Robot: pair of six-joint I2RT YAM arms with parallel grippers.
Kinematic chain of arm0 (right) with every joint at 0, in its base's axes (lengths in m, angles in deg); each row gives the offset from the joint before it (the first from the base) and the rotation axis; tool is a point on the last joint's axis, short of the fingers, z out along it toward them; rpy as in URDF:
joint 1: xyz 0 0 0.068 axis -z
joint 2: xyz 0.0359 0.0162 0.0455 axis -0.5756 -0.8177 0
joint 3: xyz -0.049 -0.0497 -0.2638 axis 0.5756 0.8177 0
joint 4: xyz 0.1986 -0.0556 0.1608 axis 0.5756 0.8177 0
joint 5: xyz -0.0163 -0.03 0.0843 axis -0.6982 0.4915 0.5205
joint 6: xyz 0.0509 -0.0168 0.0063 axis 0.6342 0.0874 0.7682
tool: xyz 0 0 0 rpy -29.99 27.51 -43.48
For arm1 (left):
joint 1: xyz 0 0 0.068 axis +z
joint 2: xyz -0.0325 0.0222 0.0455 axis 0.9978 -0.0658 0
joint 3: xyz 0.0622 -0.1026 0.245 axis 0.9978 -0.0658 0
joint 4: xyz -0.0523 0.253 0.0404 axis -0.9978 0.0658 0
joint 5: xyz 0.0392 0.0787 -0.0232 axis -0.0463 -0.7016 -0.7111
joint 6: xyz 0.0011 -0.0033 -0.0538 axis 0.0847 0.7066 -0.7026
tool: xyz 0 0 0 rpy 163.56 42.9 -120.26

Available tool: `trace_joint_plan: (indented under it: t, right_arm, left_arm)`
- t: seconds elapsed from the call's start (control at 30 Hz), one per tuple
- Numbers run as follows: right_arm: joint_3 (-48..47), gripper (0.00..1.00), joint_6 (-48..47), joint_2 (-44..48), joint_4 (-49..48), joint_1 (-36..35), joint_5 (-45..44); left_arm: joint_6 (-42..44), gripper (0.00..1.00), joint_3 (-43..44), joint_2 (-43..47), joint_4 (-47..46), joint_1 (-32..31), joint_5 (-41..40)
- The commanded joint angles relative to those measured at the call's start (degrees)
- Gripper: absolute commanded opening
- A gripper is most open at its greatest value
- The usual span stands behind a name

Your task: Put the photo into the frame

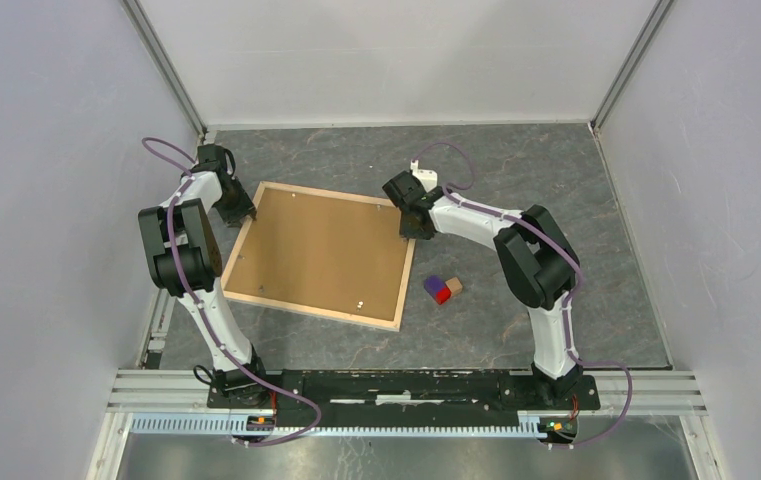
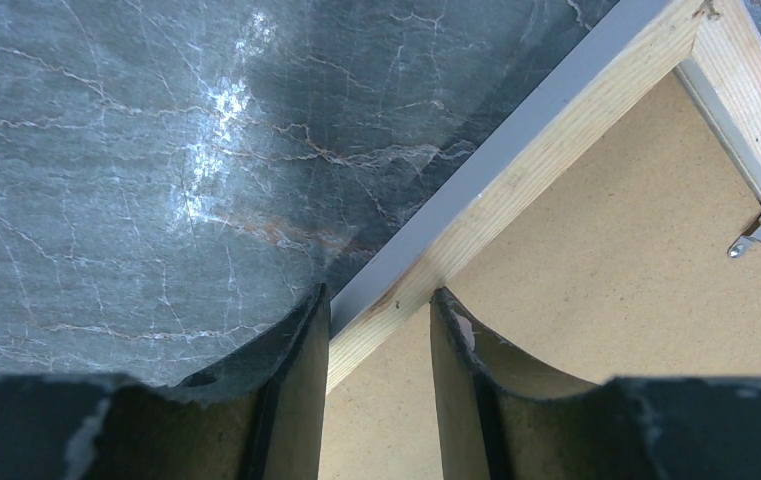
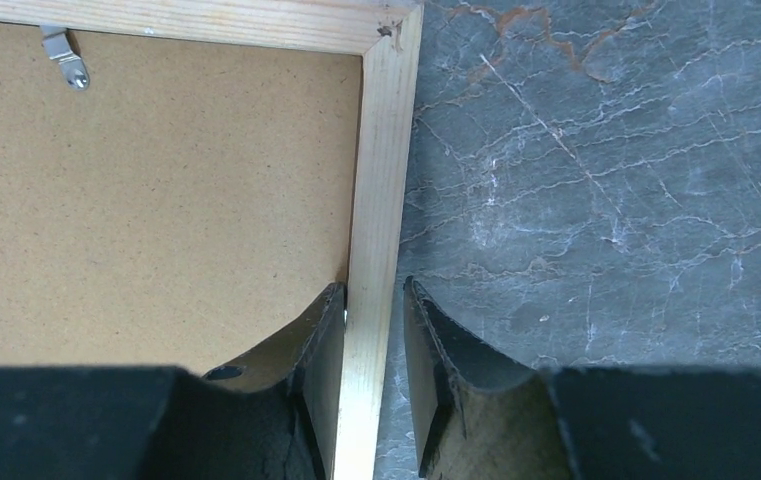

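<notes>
The frame (image 1: 322,255) sprawls across the table's (image 1: 556,170) middle, crowding the left edge. Coloured blocks (image 1: 443,289) sit off its near-right corner. Open marble along the far edge, into the far-right corner.

Grey marbled table (image 1: 516,170): frame (image 1: 311,309) back-up, coloured blocks (image 1: 443,289) beside.

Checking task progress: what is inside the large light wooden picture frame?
A plain brown backing board fills the light wooden frame, with small metal clips at its edge. Whatever lies beneath the board is covered and cannot be seen.
</notes>
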Motion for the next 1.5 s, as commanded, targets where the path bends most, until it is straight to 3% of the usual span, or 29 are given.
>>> trace_joint_plan:
  t: [0.0,0.1,0.23,0.43,0.53,0.67,0.87,1.03,1.23,1.47]
  right_arm:
    - [5.2,0.35,-1.6,-1.4,-1.1,-0.6,3.0]
    - [7.9,0.33,-2.0,-0.2,-3.6,-0.7,4.3]
    - [8.5,0.13,-2.8,0.5,-4.4,-0.6,4.1]
    - [5.6,0.03,-6.2,-0.2,-5.1,-0.5,2.6]
    - [4.0,0.00,-9.6,-1.0,-5.9,0.2,1.6]
    - [3.2,0.00,-18.9,-1.8,-9.1,1.5,-0.3]
    - [-0.5,0.00,-29.4,-4.2,-12.1,3.7,3.8]
    - [-5.2,0.00,-39.2,-7.5,-10.9,4.0,2.5]
    - [-3.0,0.00,-49.8,-8.3,-17.3,4.0,-0.8]
    - [-14.7,0.24,-48.9,-11.1,-10.1,4.1,-0.2]
  left_arm:
    - [-5.9,0.24,-1.3,-2.5,-1.1,-0.5,0.1]
    - [-5.8,0.24,-1.1,-2.6,-0.9,-0.5,0.0]
    - [-5.7,0.25,-1.1,-2.6,-1.0,-0.5,0.1]
    - [-5.3,0.26,-1.6,-2.2,-1.3,-0.5,-0.6]
    - [-4.7,0.35,-1.4,-1.5,-1.1,-0.8,-1.4]
    - [-3.8,0.73,-1.9,2.8,-1.0,-2.1,-4.1]
    - [-5.6,0.98,-2.6,14.3,-1.5,-2.6,-1.4]
    - [-8.3,1.00,-7.0,25.7,-5.1,-4.3,6.0]
    - [-11.1,1.00,-10.7,32.7,-10.8,-14.8,14.6]
    - [-13.7,1.00,-13.0,35.2,-13.9,-20.6,20.5]
